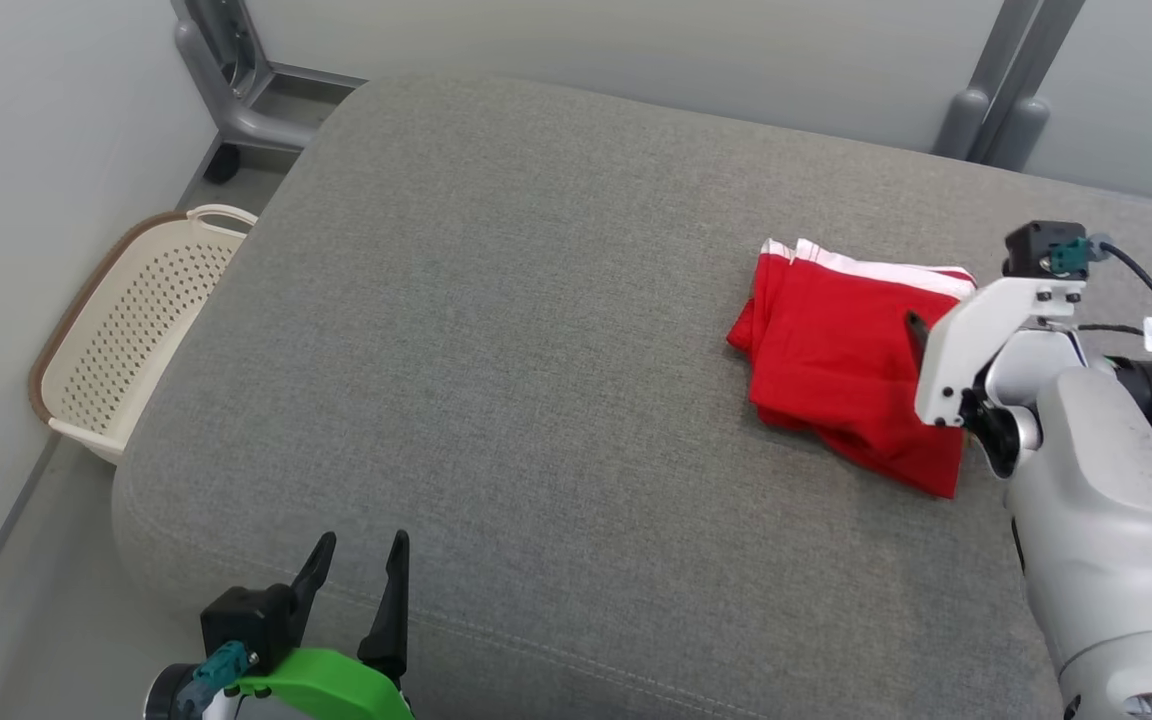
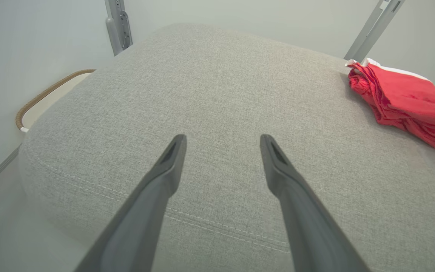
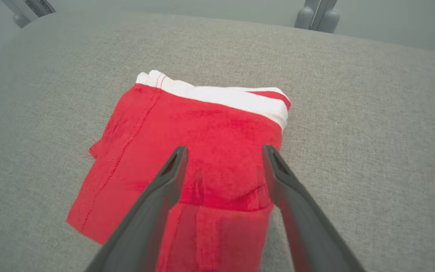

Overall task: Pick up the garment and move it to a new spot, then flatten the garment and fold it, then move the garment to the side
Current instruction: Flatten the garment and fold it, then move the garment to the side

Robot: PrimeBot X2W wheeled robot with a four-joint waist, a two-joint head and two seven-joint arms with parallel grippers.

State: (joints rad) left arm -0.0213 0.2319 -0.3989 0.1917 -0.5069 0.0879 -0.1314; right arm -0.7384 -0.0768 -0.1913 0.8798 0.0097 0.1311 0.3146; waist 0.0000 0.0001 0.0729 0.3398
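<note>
Across most of the head view spreads the grey cushion (image 1: pixel 536 400), its rounded corner at the lower left. At the right edge of the frame my pale right arm (image 1: pixel 1096 480) reaches in over it. Just left of that arm, in the middle right, lies the red garment (image 1: pixel 826 350). It is folded into a rough rectangle with its white waistband on the far side, and it rests flat on the cushion. At the left edge, on the floor beside the cushion, stands a cream basket (image 1: pixel 126 340) with a brown rim. My right pincer (image 3: pixel 224 149) is spread wide over the near half of the garment, gripping nothing; whether its tips touch the cloth I cannot tell. My left pincer (image 1: pixel 363 540), at the lower left, is also wide open and empty, over the cushion's near edge and well apart from the garment.
</note>
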